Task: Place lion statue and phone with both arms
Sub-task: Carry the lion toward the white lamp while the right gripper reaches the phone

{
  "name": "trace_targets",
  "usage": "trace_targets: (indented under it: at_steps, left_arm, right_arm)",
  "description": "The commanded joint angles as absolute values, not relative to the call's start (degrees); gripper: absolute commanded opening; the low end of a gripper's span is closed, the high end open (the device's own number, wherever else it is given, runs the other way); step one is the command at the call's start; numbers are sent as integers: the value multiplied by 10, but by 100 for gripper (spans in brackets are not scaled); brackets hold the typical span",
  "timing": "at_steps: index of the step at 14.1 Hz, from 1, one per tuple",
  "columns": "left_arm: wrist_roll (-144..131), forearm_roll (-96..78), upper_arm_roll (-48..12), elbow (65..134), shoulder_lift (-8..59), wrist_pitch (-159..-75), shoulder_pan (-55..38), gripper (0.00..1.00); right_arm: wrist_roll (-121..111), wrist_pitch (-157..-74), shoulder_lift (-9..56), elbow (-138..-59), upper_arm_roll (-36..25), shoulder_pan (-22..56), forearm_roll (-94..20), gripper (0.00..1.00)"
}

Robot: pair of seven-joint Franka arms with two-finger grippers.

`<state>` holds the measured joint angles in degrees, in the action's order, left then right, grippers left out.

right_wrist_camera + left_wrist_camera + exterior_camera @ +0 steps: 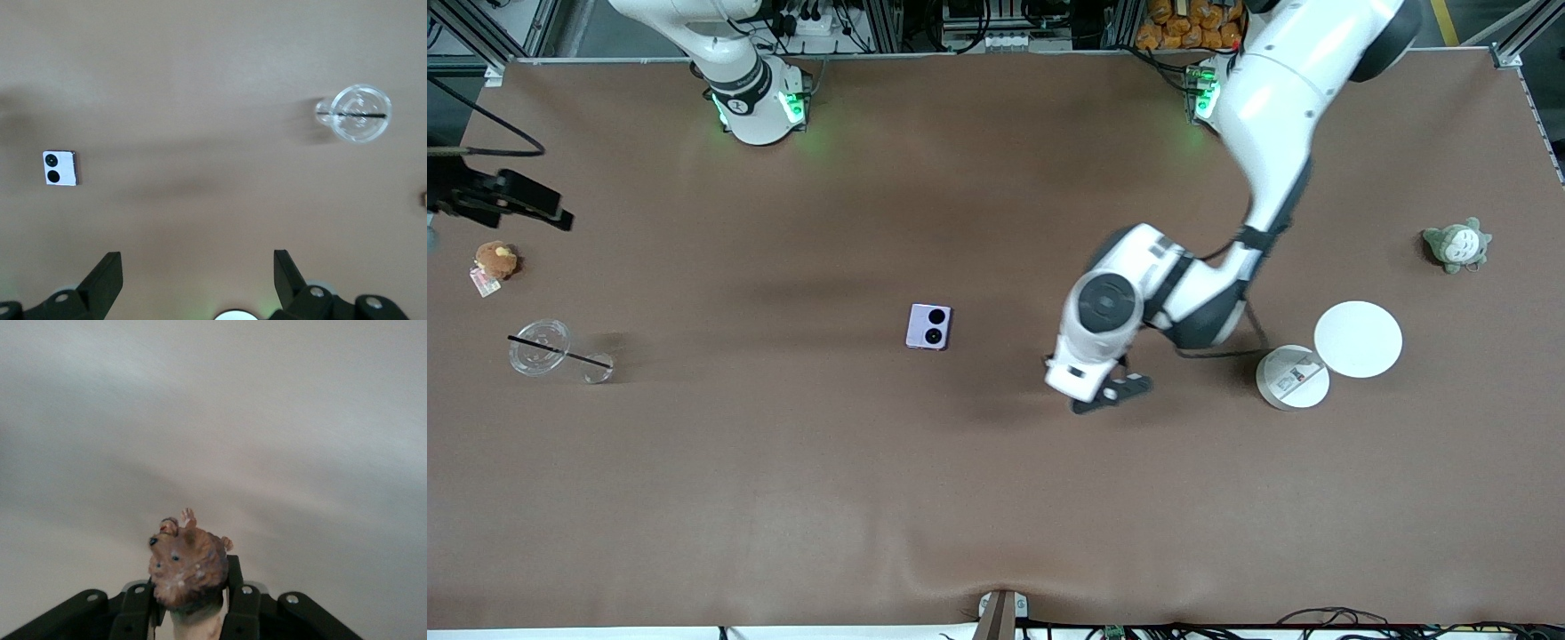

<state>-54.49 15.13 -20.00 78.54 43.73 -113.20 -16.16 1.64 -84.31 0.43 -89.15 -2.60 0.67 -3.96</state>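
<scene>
The lion statue (188, 568), a small brown-orange figurine, is clamped between the fingers of my left gripper (190, 613). It faces the camera, with its head above the fingertips. In the front view the left gripper (1112, 391) hangs low over the table's middle, toward the left arm's end from the phone, and the hand hides the statue. The phone (929, 326), pale lavender with two black camera circles, lies flat at the table's middle. It also shows in the right wrist view (61, 167). My right gripper (198, 267) is open and empty, high above the table near its base, and at the left edge of the front view.
A clear cup with a black straw (541, 347) lies toward the right arm's end, with a round brown plush (495, 260) and my black right gripper nearby. A white disc (1358, 339), a white round container (1292, 377) and a grey-white plush (1456, 244) sit toward the left arm's end.
</scene>
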Motion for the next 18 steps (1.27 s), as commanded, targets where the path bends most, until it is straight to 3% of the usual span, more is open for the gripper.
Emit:
trace_targets:
  at_steps: [1, 7, 13, 18]
  left_arm:
    - [-481, 170, -206, 802, 429, -1110, -109, 0]
    - [-431, 232, -206, 843, 433, -1108, -29, 0]
    - [-379, 235, -206, 859, 436, -1118, 17, 0]
    - [-373, 235, -206, 881, 440, -1150, 28, 0]
  right_arm:
    - [32, -881, 35, -885, -27, 51, -47, 100]
    - [163, -968, 151, -884, -27, 201, -22, 100]
    - [168, -1066, 256, -888, -27, 237, -102, 100]
    - [228, -1150, 341, -896, -29, 303, -98, 100]
